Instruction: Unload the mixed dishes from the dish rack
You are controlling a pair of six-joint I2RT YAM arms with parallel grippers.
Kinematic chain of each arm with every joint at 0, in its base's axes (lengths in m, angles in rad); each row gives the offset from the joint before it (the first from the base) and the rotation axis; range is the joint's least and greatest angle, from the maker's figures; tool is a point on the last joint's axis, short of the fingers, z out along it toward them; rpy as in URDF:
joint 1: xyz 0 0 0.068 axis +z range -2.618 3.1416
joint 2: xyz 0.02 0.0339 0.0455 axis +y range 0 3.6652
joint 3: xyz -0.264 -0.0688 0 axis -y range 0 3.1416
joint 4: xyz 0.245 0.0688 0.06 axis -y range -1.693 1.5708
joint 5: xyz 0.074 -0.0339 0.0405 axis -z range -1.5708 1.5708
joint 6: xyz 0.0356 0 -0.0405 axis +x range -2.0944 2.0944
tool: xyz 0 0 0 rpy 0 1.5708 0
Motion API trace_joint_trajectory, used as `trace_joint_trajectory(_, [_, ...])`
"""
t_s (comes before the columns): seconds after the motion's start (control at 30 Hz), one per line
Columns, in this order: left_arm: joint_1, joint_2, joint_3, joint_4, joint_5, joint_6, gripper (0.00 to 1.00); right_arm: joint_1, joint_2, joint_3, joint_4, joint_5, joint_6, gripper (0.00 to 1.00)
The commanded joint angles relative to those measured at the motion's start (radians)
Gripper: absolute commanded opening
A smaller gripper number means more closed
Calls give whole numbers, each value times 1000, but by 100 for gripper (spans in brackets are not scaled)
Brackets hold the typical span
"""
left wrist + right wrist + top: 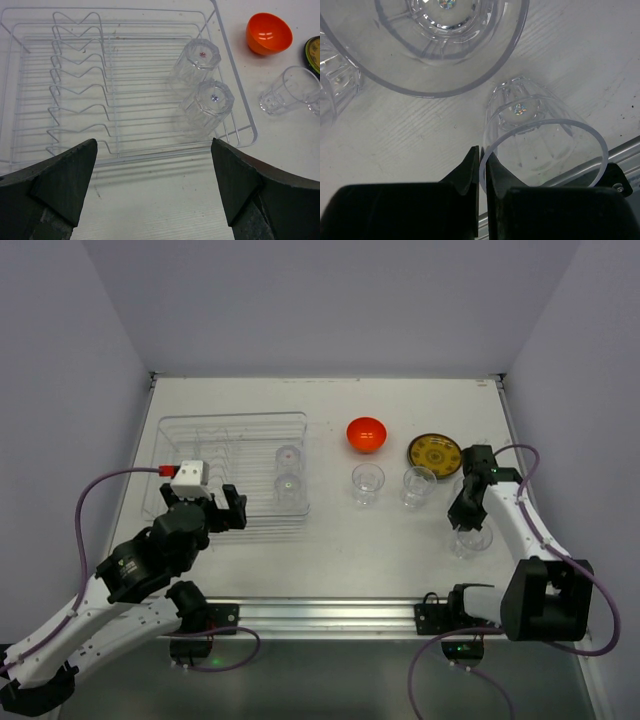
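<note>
**Left:** The large rectangular white wire dish rack sits on the left part of the white table. Its ribbed plate slots are bare. Two clear faceted drinking glasses stand in it bottoms up, one just beside the other, against the right-hand wall. The left gripper hovers at the rack's near edge, jaws spread wide and holding nothing.

**Centre:** A small glossy orange bowl and two upright clear glasses stand on the table, already out of the rack. A small round yellow-green plate with a dark rim lies just right of the bowl.

**Right:** The right gripper is closed to a narrow pinch on the rim of a fifth clear glass. Whether its base rests on the table cannot be told.

**Risks:**
- The pinch holds only a thin, smooth wall, so the fifth clear glass could swing or slip under a quick move.
- Another glass stands close by and could be struck.
- The two glasses in the rack sit close to each other and to the wall. Wide jaws could catch the neighbouring glass or the rim and topple one.
</note>
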Motion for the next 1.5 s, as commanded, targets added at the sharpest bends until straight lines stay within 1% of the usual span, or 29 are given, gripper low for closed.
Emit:
trace_joint_trajectory(0.0, [-6,-2,-11,47,-2,11,100,-24,40,8,71,25,-9,2])
trace_joint_trajectory(0.03, [-6,-2,-11,47,-2,11,100,-32,44,10,74,22,-14,6])
trace_joint_trajectory(0.23, [-6,-4,-13,52,3,12,100,-38,20,4,93,8,-24,16])
trace_joint_trajectory(0.3, [-6,-2,-14,55,7,12,100,-39,14,7,91,6,-28,23])
trace_joint_trajectory(0.4, [-6,4,-14,55,6,12,100,-39,11,10,88,-12,-37,37])
trace_joint_trajectory(0.43, [-6,6,-14,55,6,12,100,-39,12,11,86,-17,-40,46])
trace_joint_trajectory(0.53, [-6,10,-14,53,4,11,100,-39,0,19,68,-23,-40,52])
trace_joint_trajectory(0.6, [-6,18,-13,53,3,12,100,-39,-35,34,44,-26,-37,53])
trace_joint_trajectory(0.77, [-6,50,1,43,-3,4,100,-39,-149,102,-25,-35,-46,61])
trace_joint_trajectory(0.87, [-6,78,13,36,12,3,100,-38,-230,151,-71,-20,-61,70])
trace_joint_trajectory(0.9, [-6,88,30,36,20,4,100,-38,-274,163,-79,-18,-67,77])
trace_joint_trajectory(0.93, [-6,110,39,32,24,0,100,-36,-297,174,-78,-21,-87,80])
trace_joint_trajectory(1.0, [-6,133,59,41,55,-19,100,-27,-343,204,-56,-41,-109,85])
trace_joint_trajectory(1.03, [-6,163,81,49,66,-28,100,-23,-385,215,-41,-58,-127,85])
trace_joint_trajectory(1.1, [-6,199,95,76,99,-48,100,-7,-417,220,14,-115,-139,86])
trace_joint_trajectory(1.13, [-5,252,115,90,109,-54,100,0,-442,220,37,-133,-146,86])
trace_joint_trajectory(1.17, [-6,281,133,90,128,-78,100,2,-451,220,56,-144,-146,89])
trace_joint_trajectory(1.2, [-6,317,151,92,141,-88,100,40,-460,220,92,-146,-146,95])
trace_joint_trajectory(1.23, [-6,381,193,107,151,-91,100,50,-476,208,114,-141,-147,99])
trace_joint_trajectory(1.3, [-5,436,230,142,138,-92,100,56,-488,194,172,-156,-155,99])
trace_joint_trajectory(1.33, [-3,491,245,180,113,-86,100,56,-492,185,183,-175,-169,99])
trace_joint_trajectory(1.37, [18,521,286,187,74,-77,100,56,-497,185,191,-196,-176,99])
trace_joint_trajectory(1.4, [41,556,315,187,79,-68,100,56,-497,183,197,-205,-182,99])
trace_joint_trajectory(1.43, [72,628,345,184,140,-57,100,56,-500,188,191,-204,-175,99])
trace_joint_trajectory(1.47, [137,660,403,179,189,-34,100,56,-506,189,188,-204,-167,99])
